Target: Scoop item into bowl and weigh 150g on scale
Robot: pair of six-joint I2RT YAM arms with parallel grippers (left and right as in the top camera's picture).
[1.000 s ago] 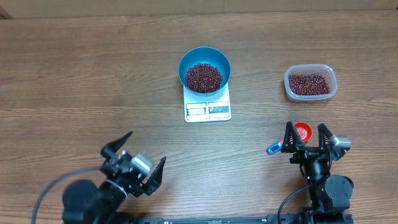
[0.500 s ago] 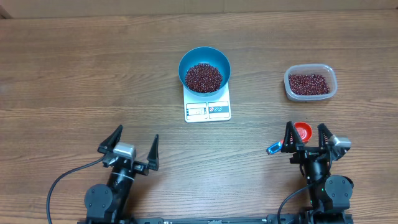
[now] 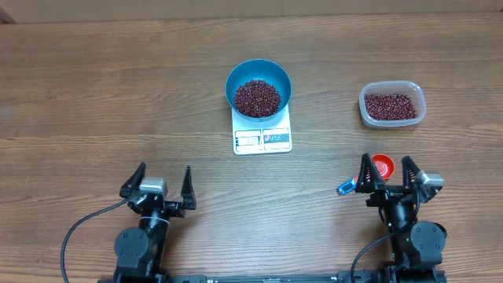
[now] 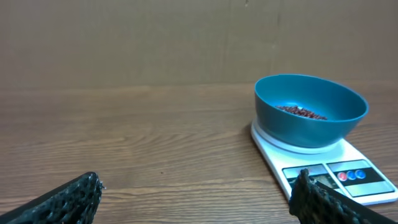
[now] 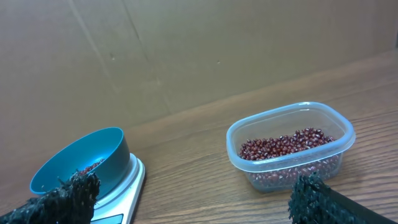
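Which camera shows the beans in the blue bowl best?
Overhead: it looks straight down into the bowl, so the whole heap of beans shows. Left wrist catches only a sliver over the near rim; right wrist, just a few beans.

We see a brown wooden table (image 3: 94, 86) with the grain running side to side and a plain brown wall rising at its far edge. Three things lie directly on it: a small white kitchen scale (image 3: 263, 140) near the middle with its display panels facing the near edge, a clear plastic tub (image 3: 392, 123) with rounded corners well off to the right of the scale and about level with it, and a small red scoop (image 3: 383, 166) with a blue handle. We find the scoop nearer the front edge, between the tub and that edge and apart from both other things.
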